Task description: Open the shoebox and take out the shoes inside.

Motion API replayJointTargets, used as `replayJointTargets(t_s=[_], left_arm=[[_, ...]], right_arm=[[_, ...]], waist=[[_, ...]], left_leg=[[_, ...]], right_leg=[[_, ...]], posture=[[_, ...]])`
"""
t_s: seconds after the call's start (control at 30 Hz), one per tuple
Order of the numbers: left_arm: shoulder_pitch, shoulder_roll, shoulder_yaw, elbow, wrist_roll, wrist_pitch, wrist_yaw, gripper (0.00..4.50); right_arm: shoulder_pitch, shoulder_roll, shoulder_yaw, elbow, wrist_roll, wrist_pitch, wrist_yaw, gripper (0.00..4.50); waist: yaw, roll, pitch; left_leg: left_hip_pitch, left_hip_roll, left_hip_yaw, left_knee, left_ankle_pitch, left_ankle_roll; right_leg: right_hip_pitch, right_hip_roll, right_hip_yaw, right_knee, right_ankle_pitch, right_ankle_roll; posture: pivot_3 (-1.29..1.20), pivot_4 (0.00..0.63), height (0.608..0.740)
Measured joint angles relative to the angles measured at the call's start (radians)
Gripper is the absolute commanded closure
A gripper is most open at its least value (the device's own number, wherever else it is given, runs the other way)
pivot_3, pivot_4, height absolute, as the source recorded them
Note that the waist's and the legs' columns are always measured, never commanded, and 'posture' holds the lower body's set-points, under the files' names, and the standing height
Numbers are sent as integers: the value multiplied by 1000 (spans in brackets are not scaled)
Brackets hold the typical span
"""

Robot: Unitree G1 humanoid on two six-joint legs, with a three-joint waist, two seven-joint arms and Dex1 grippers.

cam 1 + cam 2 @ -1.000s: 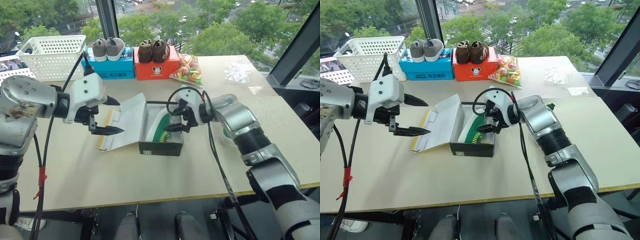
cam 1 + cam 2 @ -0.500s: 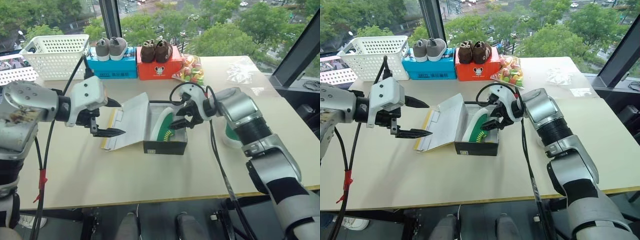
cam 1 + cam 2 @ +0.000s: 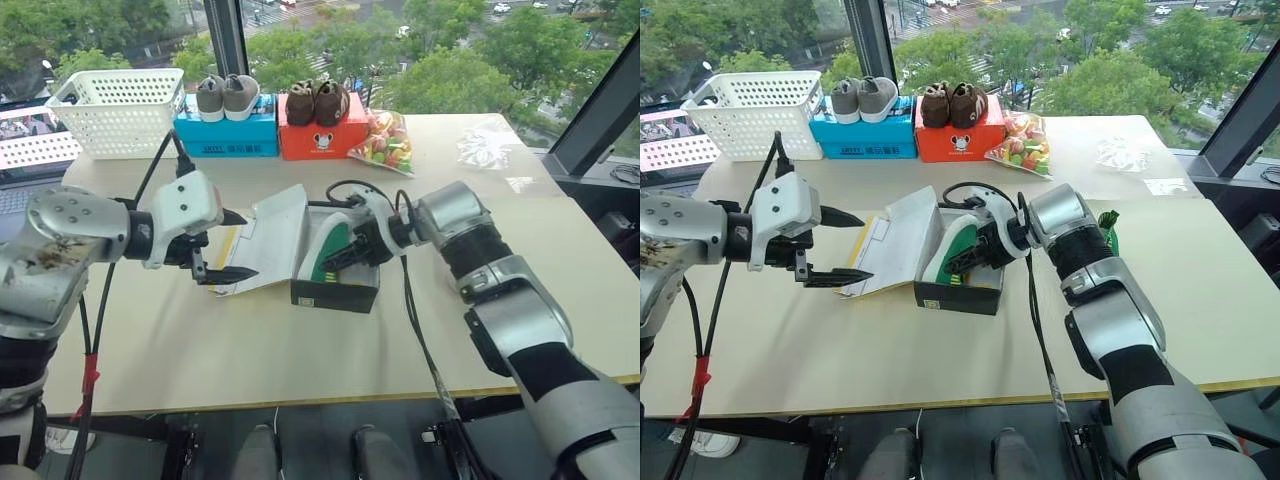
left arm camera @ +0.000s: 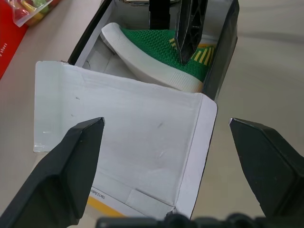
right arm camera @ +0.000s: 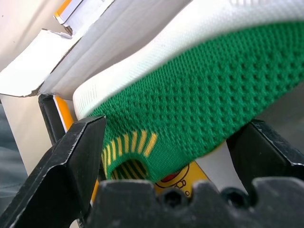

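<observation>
The shoebox [image 3: 336,292] stands open mid-table, black-sided, with its lid [image 3: 272,236] folded back to the left, white inside up. One green shoe [image 3: 330,250] with a white sole lies tilted in the box. My right gripper [image 3: 335,253] reaches down into the box, open, and in the right wrist view its fingers [image 5: 71,166] straddle the shoe's [image 5: 199,95] green upper. My left gripper [image 3: 245,245] hovers open over the lid's left edge, holding nothing. A bit of green [image 3: 1109,228] shows behind my right forearm.
Along the table's far edge stand a white basket [image 3: 115,110], a blue box [image 3: 228,135] with grey shoes on it, an orange-red box [image 3: 318,138] with brown shoes, and a bag of coloured pieces [image 3: 385,145]. Clear wrapping [image 3: 485,145] lies at the far right.
My right gripper has rolled and dipped into the box, its fingers now on either side of the green shoe. The left gripper has stayed put. The camera has shifted a little.
</observation>
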Motion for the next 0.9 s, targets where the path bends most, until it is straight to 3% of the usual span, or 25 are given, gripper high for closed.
replayJointTargets(t_s=[0.07,0.43,0.9], left_arm=[[12,0,3,-9,-5,8,4,0],[22,16,20,-15,-16,10,14,0],[6,29,20,-4,-16,8,2,0]], right_arm=[[-3,13,-9,18,3,2,-12,610],[-15,38,-127,30,43,22,-84,4428],[76,8,-240,-273,175,121,-125,4472]], waist=[[-1,0,0],[-2,0,0],[-2,0,0]], left_leg=[[0,0,0,0,0,0],[1,0,0,0,0,0],[-1,0,0,-1,0,0]], right_leg=[[0,0,0,0,0,0],[0,0,0,0,0,0],[-1,0,0,0,0,0]], posture=[[0,150,740],[0,150,740],[0,150,740]])
